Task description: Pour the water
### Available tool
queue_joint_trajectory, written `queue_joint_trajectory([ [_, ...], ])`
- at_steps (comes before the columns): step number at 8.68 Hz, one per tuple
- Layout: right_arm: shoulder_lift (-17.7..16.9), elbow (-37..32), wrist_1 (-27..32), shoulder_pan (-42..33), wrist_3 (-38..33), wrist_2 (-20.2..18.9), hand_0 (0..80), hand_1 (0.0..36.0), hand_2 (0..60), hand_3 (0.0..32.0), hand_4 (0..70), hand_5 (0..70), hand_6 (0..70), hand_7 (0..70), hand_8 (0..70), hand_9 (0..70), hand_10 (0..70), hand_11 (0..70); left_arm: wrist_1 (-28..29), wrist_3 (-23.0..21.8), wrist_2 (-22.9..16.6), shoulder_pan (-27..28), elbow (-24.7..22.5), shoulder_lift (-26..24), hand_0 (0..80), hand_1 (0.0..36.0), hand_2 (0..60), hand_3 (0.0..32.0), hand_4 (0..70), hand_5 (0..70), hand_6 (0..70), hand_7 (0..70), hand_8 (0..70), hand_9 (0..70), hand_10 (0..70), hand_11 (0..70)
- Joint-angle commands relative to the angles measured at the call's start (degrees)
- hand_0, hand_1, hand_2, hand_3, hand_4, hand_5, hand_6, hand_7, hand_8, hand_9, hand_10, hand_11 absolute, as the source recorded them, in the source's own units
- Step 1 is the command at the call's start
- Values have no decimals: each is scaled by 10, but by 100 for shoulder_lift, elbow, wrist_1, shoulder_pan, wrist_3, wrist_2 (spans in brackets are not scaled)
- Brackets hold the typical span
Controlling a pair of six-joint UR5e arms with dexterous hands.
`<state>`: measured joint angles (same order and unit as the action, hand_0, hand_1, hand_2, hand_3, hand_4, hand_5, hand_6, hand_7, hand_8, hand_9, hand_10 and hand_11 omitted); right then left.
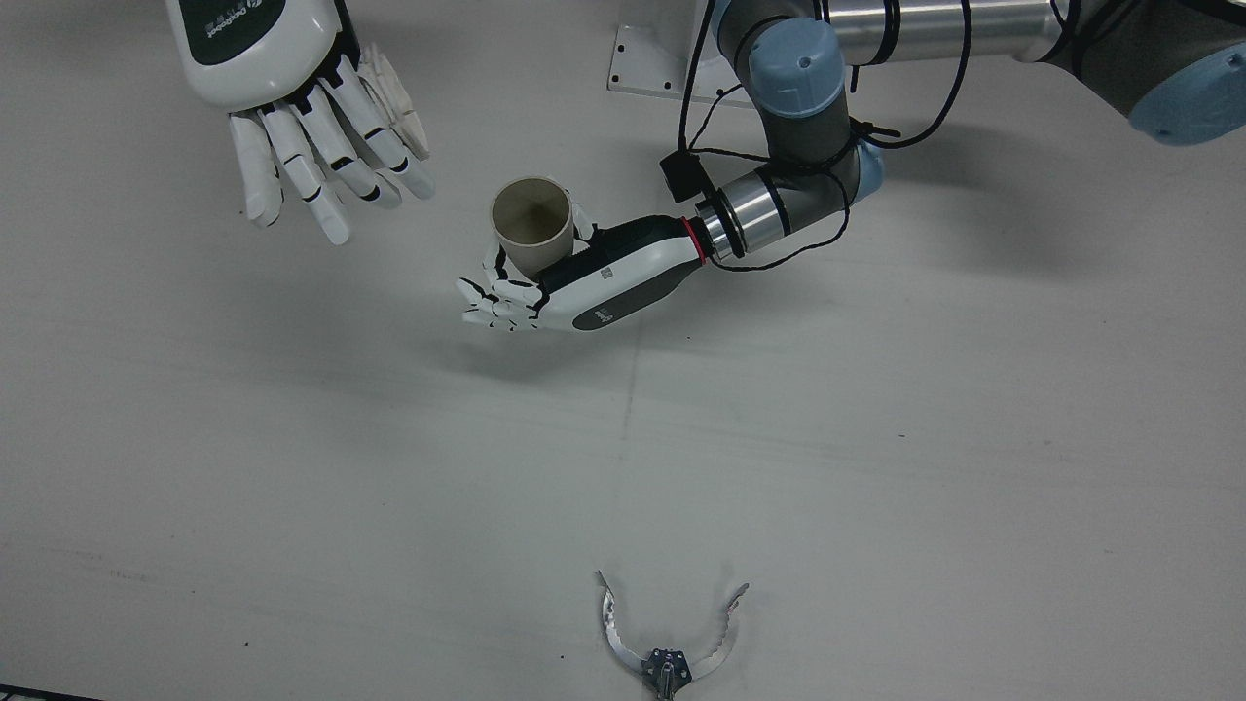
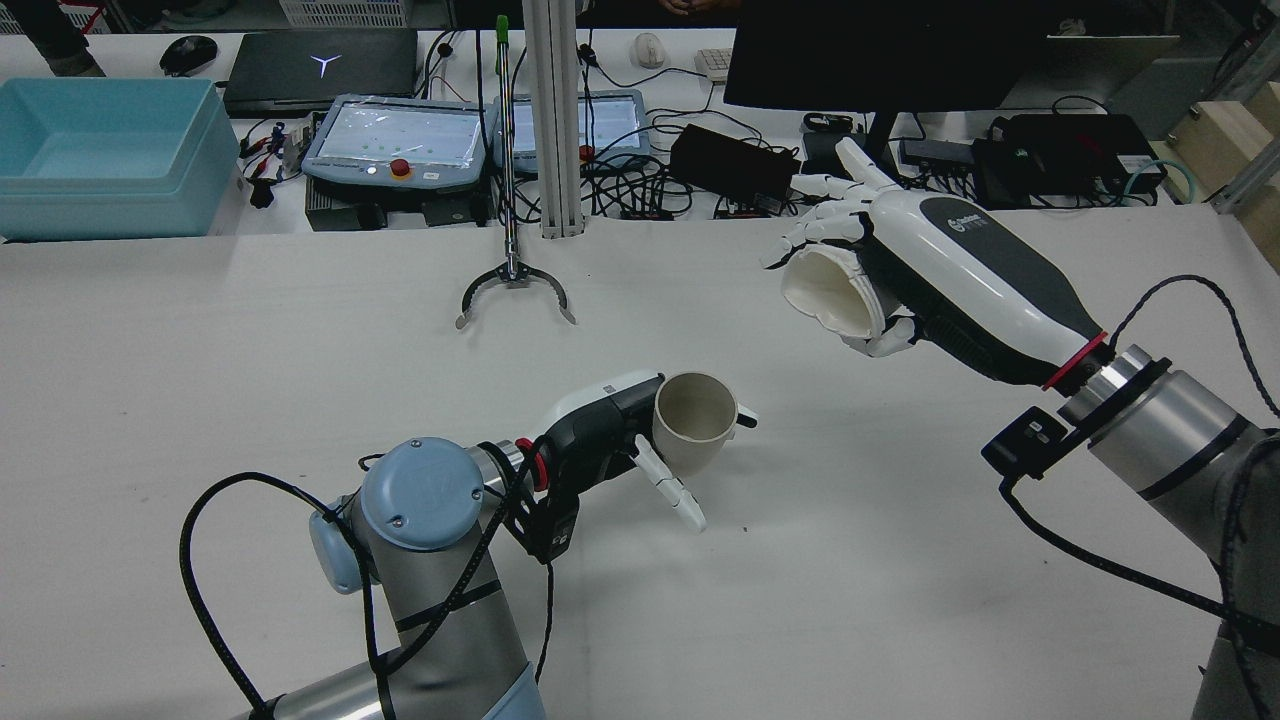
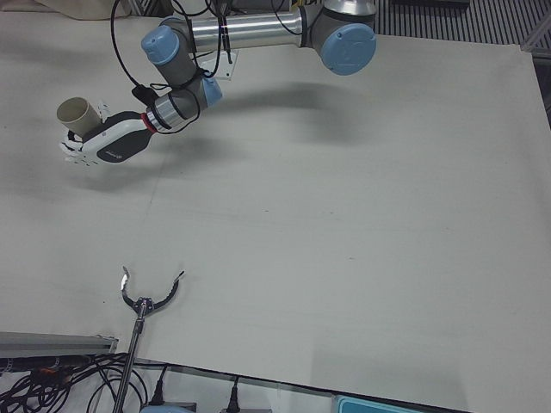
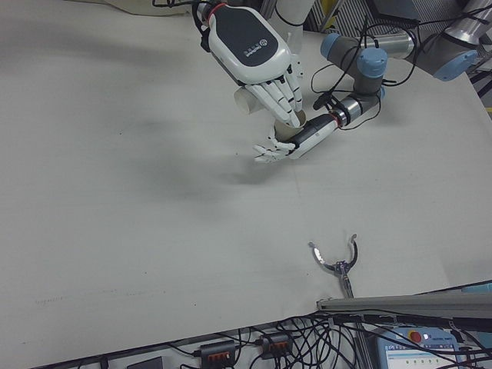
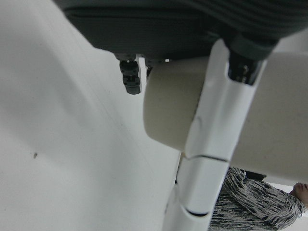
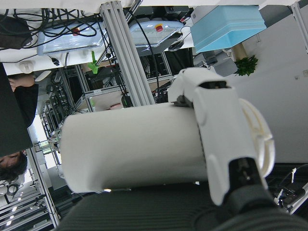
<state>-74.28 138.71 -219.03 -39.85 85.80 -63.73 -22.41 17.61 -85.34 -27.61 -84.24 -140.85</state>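
My left hand (image 1: 584, 282) is shut on a beige cup (image 1: 531, 226) and holds it upright, mouth open to the top, just above the table. It also shows in the rear view (image 2: 693, 420) and the left-front view (image 3: 76, 114). My right hand (image 2: 930, 270) is shut on a white cup (image 2: 830, 290), raised high and tipped on its side with its mouth toward the left hand's side. The two cups are apart. In the front view the right hand (image 1: 311, 127) is at the top left and mostly hides the white cup (image 1: 394, 97). The right hand view shows the white cup (image 6: 134, 144) under a finger (image 6: 226, 144).
A metal claw tool (image 1: 667, 652) hangs at the table's operator-side edge, also in the rear view (image 2: 512, 285). Behind that edge stand a blue bin (image 2: 100, 150), teach pendants (image 2: 400, 140) and cables. The left arm's elbow (image 1: 798, 68) reaches over the table's robot side.
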Motion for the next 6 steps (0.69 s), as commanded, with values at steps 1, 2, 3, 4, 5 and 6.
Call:
queue_joint_trajectory([
  [1,-51,-20,9,-354,-203,53,800,360,503,0,321,180,374,362,154,168,0,1,0,-3,0,-86,13,92,800,257,50,0,700,700,284,233,168,131,99,155],
  [2,-69,-81,44,-653,-1092,245,800,360,498,0,318,177,380,373,171,193,0,13,8,-99,-44,-339,-40,389,800,250,49,0,700,700,282,231,166,130,99,154],
  [3,-104,-316,53,-917,-2284,508,800,360,482,0,353,174,387,381,203,234,13,54,69,-352,-70,-750,-258,888,800,236,48,0,700,700,277,226,165,128,99,152],
  [4,-130,-675,62,-1146,-3192,580,800,360,494,0,388,167,366,387,223,265,36,83,174,-363,-88,-1207,-582,1615,800,212,41,0,700,700,272,221,163,126,99,150],
  [5,-156,-992,306,-1348,-3706,581,800,360,485,0,346,164,351,378,224,267,33,80,471,-389,-227,-1777,-724,2336,800,202,38,0,700,700,267,218,159,123,97,147],
  [6,-366,-1265,926,-1515,-4024,659,800,360,469,0,314,163,329,350,237,284,44,95,709,-390,-272,-2366,-830,2926,800,200,49,0,700,700,266,216,156,119,97,147],
])
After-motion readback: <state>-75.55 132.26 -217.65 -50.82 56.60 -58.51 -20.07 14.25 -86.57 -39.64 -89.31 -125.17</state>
